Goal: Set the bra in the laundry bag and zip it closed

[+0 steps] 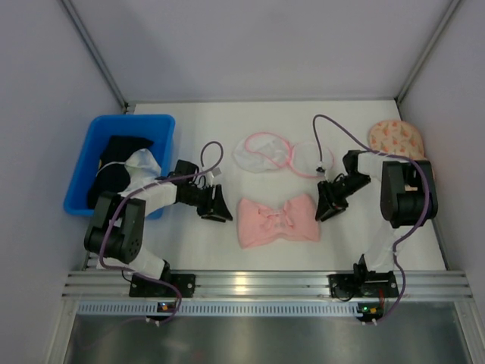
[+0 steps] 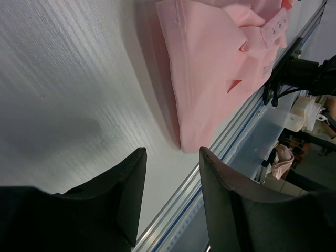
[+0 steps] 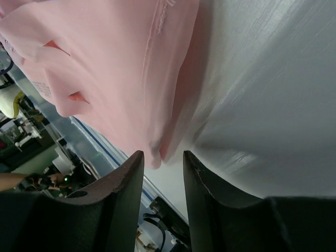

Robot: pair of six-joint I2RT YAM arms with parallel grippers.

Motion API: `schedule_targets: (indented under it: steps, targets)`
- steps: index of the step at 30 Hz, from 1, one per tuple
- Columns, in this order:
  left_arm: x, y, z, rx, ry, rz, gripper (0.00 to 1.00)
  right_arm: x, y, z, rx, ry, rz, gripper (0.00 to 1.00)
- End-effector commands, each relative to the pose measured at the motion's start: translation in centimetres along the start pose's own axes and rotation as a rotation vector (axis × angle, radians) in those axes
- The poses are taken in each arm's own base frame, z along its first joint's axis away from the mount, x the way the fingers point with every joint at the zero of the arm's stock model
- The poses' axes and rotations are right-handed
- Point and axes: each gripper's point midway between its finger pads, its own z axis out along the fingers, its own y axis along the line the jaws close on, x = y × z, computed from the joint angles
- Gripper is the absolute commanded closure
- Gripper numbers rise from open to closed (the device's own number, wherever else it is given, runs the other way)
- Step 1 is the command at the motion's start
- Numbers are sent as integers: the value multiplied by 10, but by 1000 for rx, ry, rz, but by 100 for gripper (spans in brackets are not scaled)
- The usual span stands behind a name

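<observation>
The light-pink bra (image 1: 276,220) lies flat on the white table, in front of the laundry bag (image 1: 260,152), a white mesh pouch with pink edging whose round flap (image 1: 309,158) lies open to its right. My left gripper (image 1: 220,208) hovers just left of the bra, open and holding nothing. In the left wrist view the bra (image 2: 210,68) lies ahead of the left gripper (image 2: 170,155). My right gripper (image 1: 330,203) sits at the bra's right edge, open. In the right wrist view a corner of the bra (image 3: 115,68) reaches the tips of the right gripper (image 3: 161,157), ungripped.
A blue bin (image 1: 87,163) with black and white garments stands at the left, close to the left arm. A peach speckled item (image 1: 395,136) lies at the back right. The metal rail (image 1: 265,284) marks the table's near edge.
</observation>
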Motion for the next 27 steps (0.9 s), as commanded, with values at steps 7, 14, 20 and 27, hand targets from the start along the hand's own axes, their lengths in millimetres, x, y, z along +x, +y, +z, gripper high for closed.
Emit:
schedule_targets:
  steps: [7,14,20,27]
  targets:
    - [-9,5,22,88,17,-69,51,-6,-2,3,-23,-28,2,65]
    - [-7,-7,33,146,25,-28,54,-6,-2,4,-23,-24,6,66]
    - [-6,-17,40,169,29,14,56,-5,-3,5,-30,-18,12,68]
    - [-10,-20,39,186,30,13,84,-9,0,4,-41,-31,8,76]
